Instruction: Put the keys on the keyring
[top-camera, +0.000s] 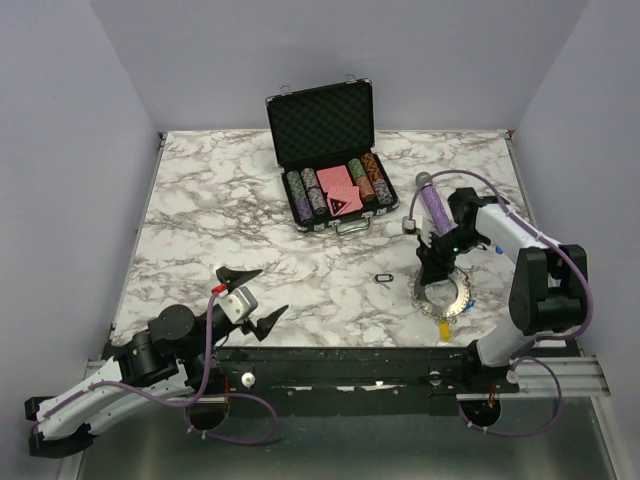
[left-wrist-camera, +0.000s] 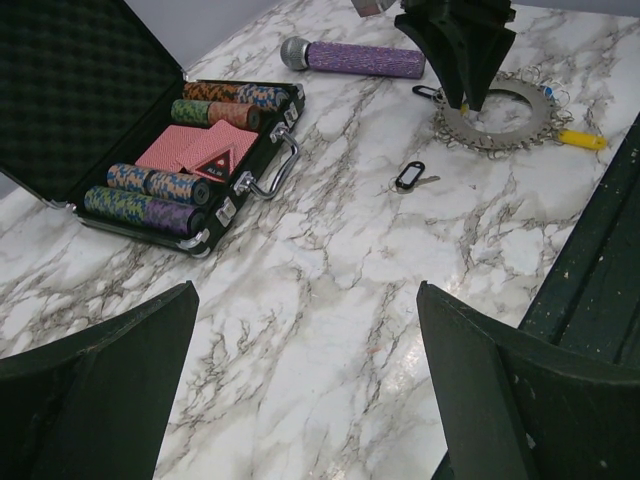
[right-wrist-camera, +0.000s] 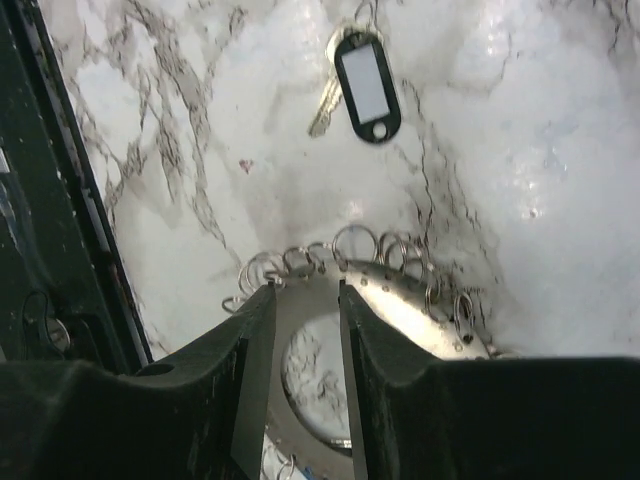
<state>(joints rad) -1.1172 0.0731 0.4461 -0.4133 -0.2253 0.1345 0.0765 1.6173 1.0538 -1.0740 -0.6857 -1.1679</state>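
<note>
The keyring (top-camera: 457, 304), a flat silver ring fringed with small split rings, lies near the table's right front edge. My right gripper (top-camera: 437, 272) points down onto its back-left rim. In the right wrist view the right gripper (right-wrist-camera: 305, 292) stands open a finger's width, with the keyring (right-wrist-camera: 430, 310) band showing in the gap. A black-headed key (top-camera: 382, 278) (right-wrist-camera: 366, 85) lies loose on the marble left of the ring. A yellow-headed key (top-camera: 443, 326) (left-wrist-camera: 580, 139) sits at the ring's front edge. My left gripper (top-camera: 258, 295) (left-wrist-camera: 307, 300) hovers wide open over bare marble at the front left.
An open black chip case (top-camera: 325, 150) with chips and red cards stands at the back centre. A purple microphone (top-camera: 434, 205) lies just behind the right gripper. The table's dark front rail (top-camera: 350, 360) runs close to the ring.
</note>
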